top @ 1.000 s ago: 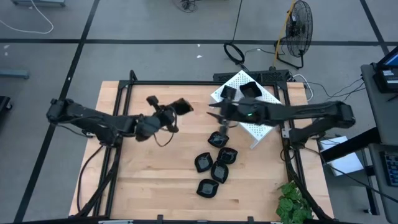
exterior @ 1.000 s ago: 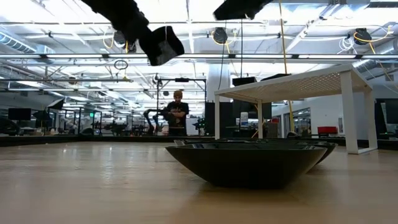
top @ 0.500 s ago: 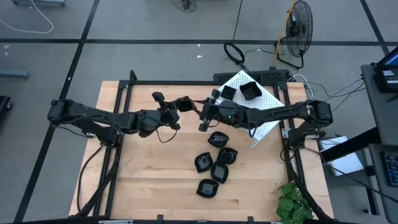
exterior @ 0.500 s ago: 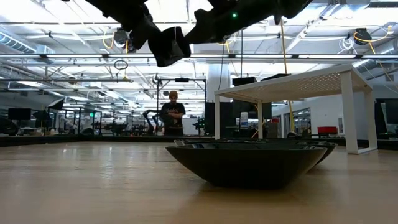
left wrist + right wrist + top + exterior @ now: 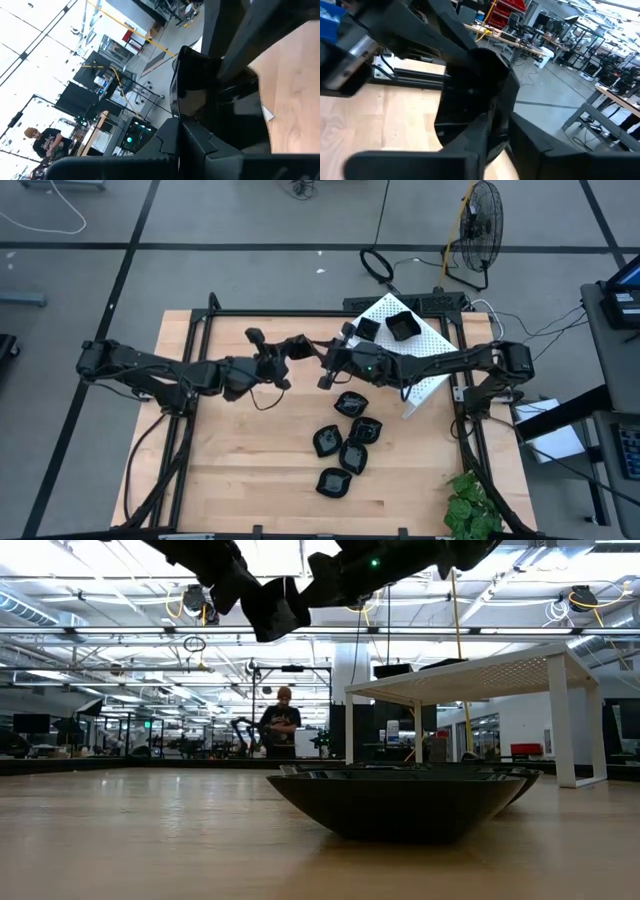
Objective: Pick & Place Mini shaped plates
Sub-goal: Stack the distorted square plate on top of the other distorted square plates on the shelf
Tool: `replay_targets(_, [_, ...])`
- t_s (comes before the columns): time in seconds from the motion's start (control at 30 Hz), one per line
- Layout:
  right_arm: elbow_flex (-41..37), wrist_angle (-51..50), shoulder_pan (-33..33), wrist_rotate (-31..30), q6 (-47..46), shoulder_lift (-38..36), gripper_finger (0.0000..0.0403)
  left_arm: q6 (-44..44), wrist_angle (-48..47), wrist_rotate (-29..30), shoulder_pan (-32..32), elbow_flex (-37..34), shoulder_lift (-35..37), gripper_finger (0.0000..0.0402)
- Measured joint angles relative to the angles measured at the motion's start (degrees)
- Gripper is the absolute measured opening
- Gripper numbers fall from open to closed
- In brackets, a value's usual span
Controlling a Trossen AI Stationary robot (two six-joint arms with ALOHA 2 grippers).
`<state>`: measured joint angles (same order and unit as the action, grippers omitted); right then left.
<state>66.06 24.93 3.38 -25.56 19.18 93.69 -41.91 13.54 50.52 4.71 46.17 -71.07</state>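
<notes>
Mini plate [image 5: 297, 346], a glossy black dish, hangs in the air above the far half of the table [image 5: 230, 470], between the two arms. On its left side the left gripper [image 5: 283, 353] has it pinched by the rim, fingers pressed together on the plate. It juts out just beyond those fingertips toward the right arm. In the low view the same plate [image 5: 276, 608] shows tilted, high above the wood, at the tip of the left gripper [image 5: 243, 588]. The left wrist view shows its shiny edge [image 5: 194, 82] close in front of that arm's fingers.

Just to the right, the right gripper [image 5: 327, 364] reaches in from the other side. Its tip meets the plate's right edge. In the right wrist view the plate [image 5: 476, 92] stands between that gripper's own fingers, but whether they have pressed onto it cannot be told.

Below and to the right of the right gripper, five mini plates [image 5: 353, 457] lie in a loose cluster on the wood, well apart from both grippers. The nearest of them fills the front of the low view [image 5: 400, 803]. Farther right, behind the right arm, stands the white perforated rack [image 5: 432, 338] with two mini plates [image 5: 403, 325] on top. A person [image 5: 280, 725] stands in the room far behind the table.
</notes>
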Motion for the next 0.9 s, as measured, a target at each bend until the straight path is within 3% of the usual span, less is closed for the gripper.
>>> replay_targets(0.13, [0.0,0.3,0.0,-0.2,0.3,0.0,0.0011,4.0,-0.1,0.3,1.0,0.0,0.0,0.0006])
replay_targets(0.23, [0.0,0.4,0.0,-0.2,0.0,0.0,0.0007,10.1,-2.5,-2.2,1.3,1.3,0.0,0.0033])
replay_targets(0.37, [0.0,0.2,-0.1,0.2,-0.5,0.0,0.0002,18.9,-9.8,-7.6,1.1,5.9,0.3,0.011])
replay_targets(0.57, [0.0,-2.5,0.1,0.0,-0.5,-0.9,0.0001,21.4,-19.1,-4.1,3.6,11.8,0.8,0.0239])
replay_targets(0.73, [2.0,-15.8,2.6,0.0,-3.3,-6.4,0.0,23.7,-27.1,0.4,5.2,12.3,5.1,0.0305])
replay_targets(0.9, [7.4,-37.1,9.1,0.1,-8.1,-13.7,0.0,38.8,-42.6,0.6,2.1,11.2,9.5,0.0323])
